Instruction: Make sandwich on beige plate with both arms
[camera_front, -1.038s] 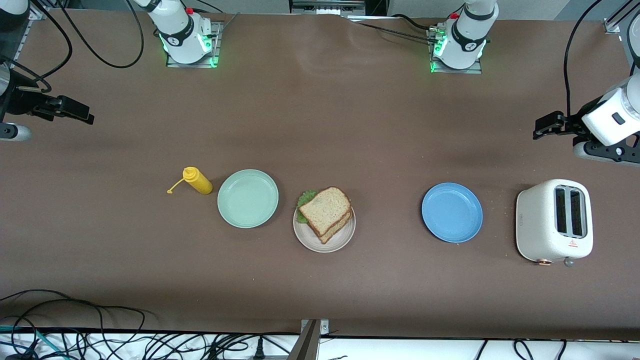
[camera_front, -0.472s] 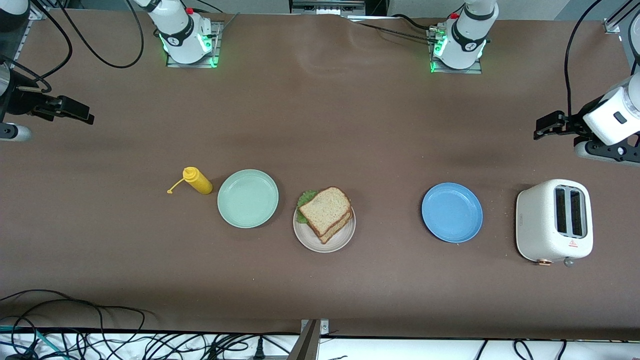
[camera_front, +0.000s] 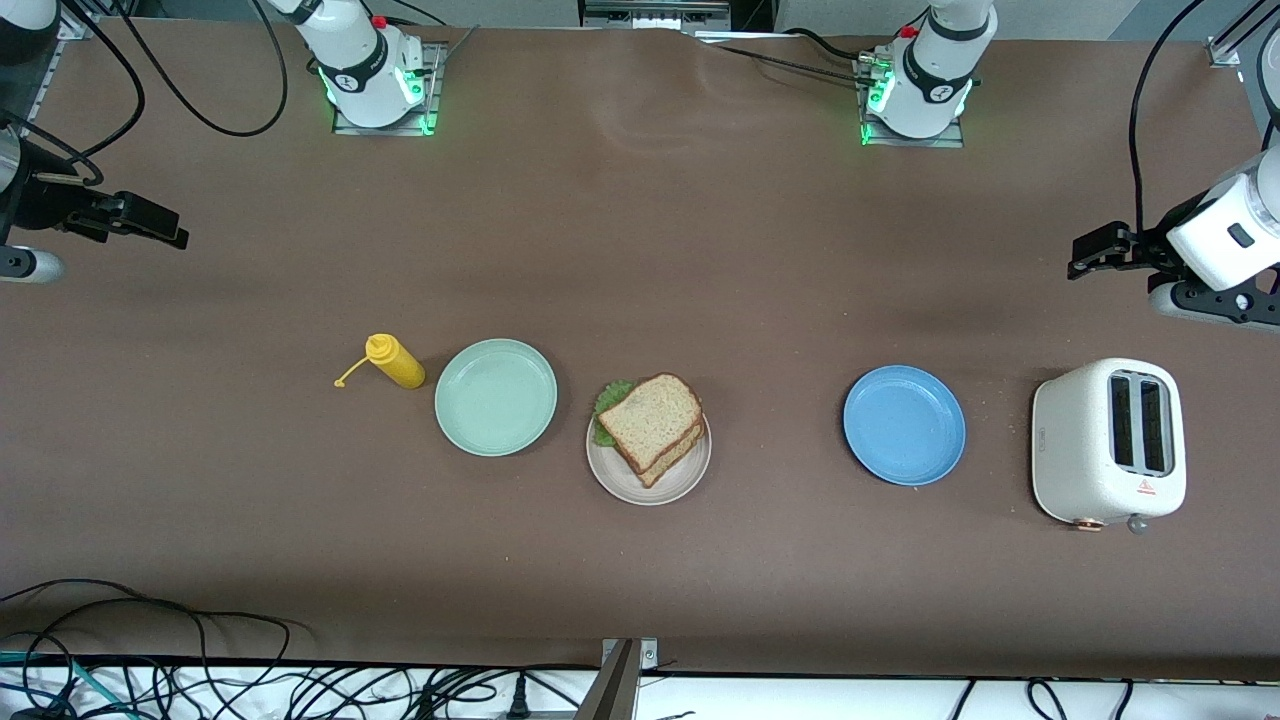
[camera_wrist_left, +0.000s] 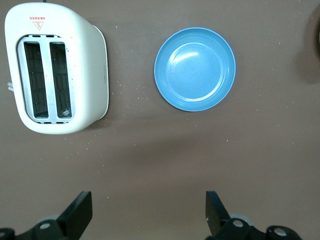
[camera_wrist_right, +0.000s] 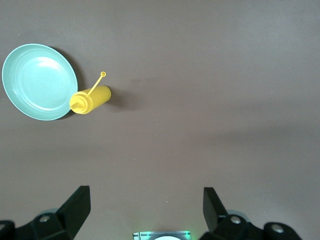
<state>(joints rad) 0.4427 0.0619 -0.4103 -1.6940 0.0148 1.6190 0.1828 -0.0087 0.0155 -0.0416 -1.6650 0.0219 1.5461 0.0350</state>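
The sandwich (camera_front: 652, 419), two bread slices with green lettuce showing at one corner, lies on the beige plate (camera_front: 620, 482) at the table's middle. My left gripper (camera_front: 1090, 251) is open and empty, held up over the left arm's end of the table; its wrist view (camera_wrist_left: 148, 212) shows bare table under it. My right gripper (camera_front: 160, 224) is open and empty, held up over the right arm's end; its wrist view (camera_wrist_right: 145, 210) shows bare table under it. Both arms wait far from the plate.
A mint-green plate (camera_front: 496, 397) and a yellow squeeze bottle (camera_front: 395, 361) lie beside the beige plate toward the right arm's end. A blue plate (camera_front: 904, 425) and a white toaster (camera_front: 1108, 441) stand toward the left arm's end. Cables run along the table's near edge.
The left arm has shifted very slightly; the right arm and the things on the table have not moved.
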